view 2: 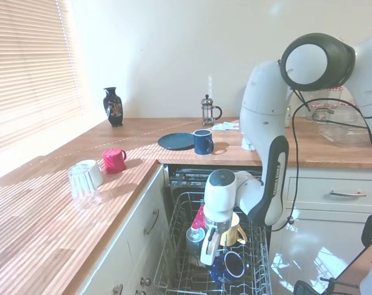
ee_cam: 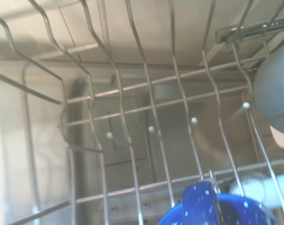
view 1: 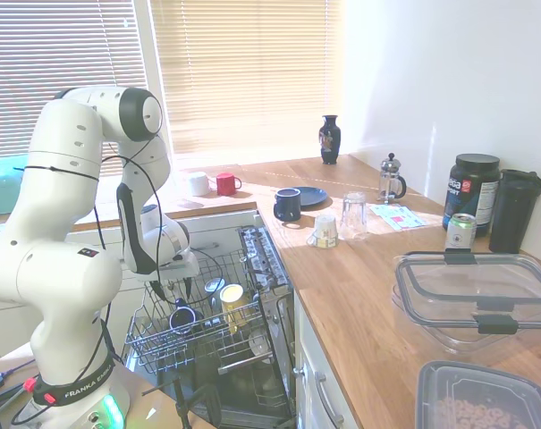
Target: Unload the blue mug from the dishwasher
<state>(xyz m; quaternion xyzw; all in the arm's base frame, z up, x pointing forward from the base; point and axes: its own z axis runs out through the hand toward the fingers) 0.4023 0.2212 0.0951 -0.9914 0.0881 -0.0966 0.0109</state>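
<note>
The dishwasher stands open under the counter with its wire rack [view 1: 143,347] [view 2: 173,261] pulled out. The blue mug [view 1: 182,316] [view 2: 230,265] sits in the rack near its front, mouth facing sideways. My gripper [view 1: 173,298] [view 2: 208,253] is down inside the rack right at the mug, fingers open, still just above its rim. The wrist view shows the mug's glossy blue rim [ee_cam: 210,208] at the bottom edge, with rack wires [ee_cam: 151,129] beyond it.
A yellow mug [view 1: 232,296] [view 2: 235,231] and a grey cup [view 2: 195,236] sit in the rack beside the blue one. On the counter are another navy mug [view 1: 287,205] [view 2: 203,141], a blue plate [view 2: 176,141], a red mug [view 1: 226,183] [view 2: 114,160] and a glass [view 2: 82,184].
</note>
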